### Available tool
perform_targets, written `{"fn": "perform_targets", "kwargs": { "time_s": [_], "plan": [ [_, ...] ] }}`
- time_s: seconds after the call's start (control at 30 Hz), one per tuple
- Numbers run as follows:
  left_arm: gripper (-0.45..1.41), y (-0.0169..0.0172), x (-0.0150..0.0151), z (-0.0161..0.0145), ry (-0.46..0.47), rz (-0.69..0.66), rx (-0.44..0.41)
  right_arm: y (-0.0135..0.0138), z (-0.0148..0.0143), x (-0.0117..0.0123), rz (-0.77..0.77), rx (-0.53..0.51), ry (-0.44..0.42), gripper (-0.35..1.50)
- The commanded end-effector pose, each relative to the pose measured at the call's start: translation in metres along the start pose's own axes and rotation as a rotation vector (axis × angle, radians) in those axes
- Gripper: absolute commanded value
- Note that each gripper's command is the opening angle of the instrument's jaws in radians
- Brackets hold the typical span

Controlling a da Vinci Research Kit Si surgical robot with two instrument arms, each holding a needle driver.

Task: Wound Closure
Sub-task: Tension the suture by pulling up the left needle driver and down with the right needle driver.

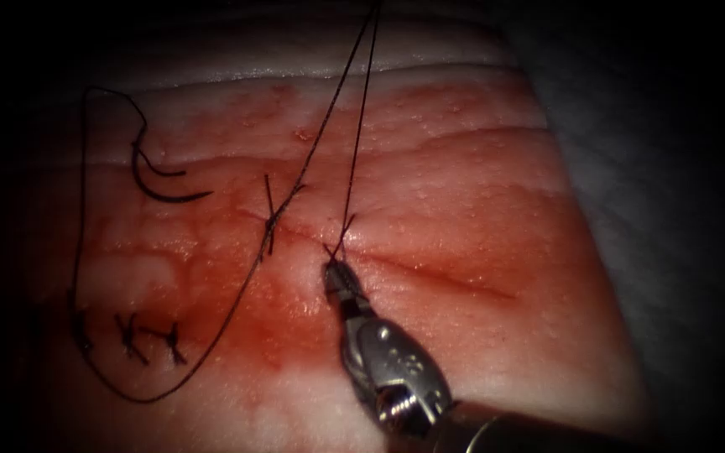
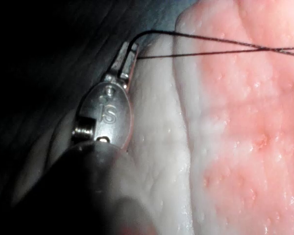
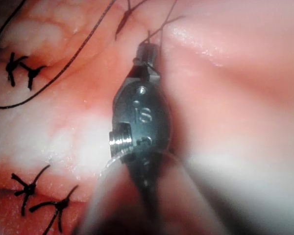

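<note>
The pale pink and white pork-belly tissue has a wet, glossy surface with fine pimpled bumps, and a shiny film of red fluid lies over its middle. The thin dark thread looks matt and slightly fibrous, like twisted cord. The slim curved needle is smooth, dark metal. The right tool, shut on the thread, is polished grey steel with bright glints, a stamped mark and a ridged screw head at the joint. The left tool, also clamped on thread, shows the same smooth, shiny steel.
</note>
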Motion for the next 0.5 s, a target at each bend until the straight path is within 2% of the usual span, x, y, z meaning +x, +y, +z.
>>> {"fn": "perform_targets", "kwargs": {
  "time_s": [0.03, 0.3, 0.5],
  "plan": [
    [-0.45, -0.0009, -0.0002, 0.0004, 0.004, 0.001, 0.003, -0.0006, 0.0005, -0.0005, -0.009, -0.003, 0.003, -0.35],
    [-0.45, -0.0011, -0.0002, 0.0001, -0.032, -0.011, 0.017, -0.0009, 0.0003, -0.0001, -0.022, -0.015, 0.000, -0.35],
    [-0.45, 0.0016, 0.0015, -0.0013, 0.026, -0.055, -0.026, 0.0001, 0.0007, 0.0012, -0.014, -0.007, 0.019, -0.35]
  ]
}}
